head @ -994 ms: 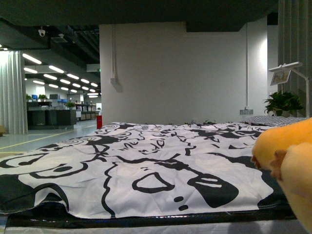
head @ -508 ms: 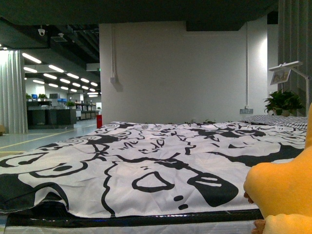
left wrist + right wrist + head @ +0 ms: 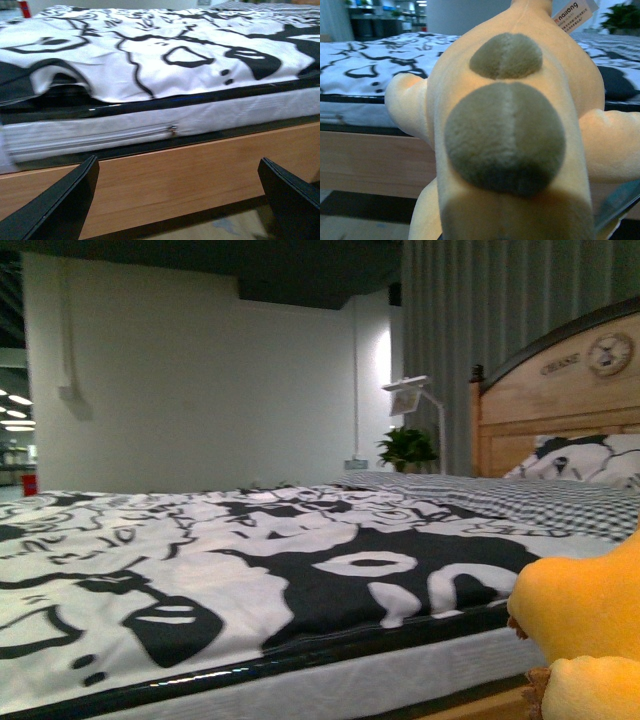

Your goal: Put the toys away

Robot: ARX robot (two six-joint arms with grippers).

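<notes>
The orange-yellow plush toy [image 3: 585, 640] shows at the lower right of the front view, in front of the bed's edge. In the right wrist view the plush toy [image 3: 515, 130] fills the frame, with two grey-brown patches and a white tag; my right gripper is shut on it, its fingers hidden under the toy. My left gripper [image 3: 182, 200] is open and empty, its two black fingers [image 3: 55, 205] spread wide, low in front of the bed's wooden side rail [image 3: 175, 175].
A bed with a black-and-white patterned cover [image 3: 200, 570] spans the front view. A wooden headboard [image 3: 560, 400] and a pillow [image 3: 590, 460] stand at the right. A potted plant [image 3: 405, 448] and a lamp [image 3: 410, 395] are at the back.
The front view has swung to the right: the headboard and pillow have come into view and the open hall at the left has mostly gone. The plush toy stays at the lower right.
</notes>
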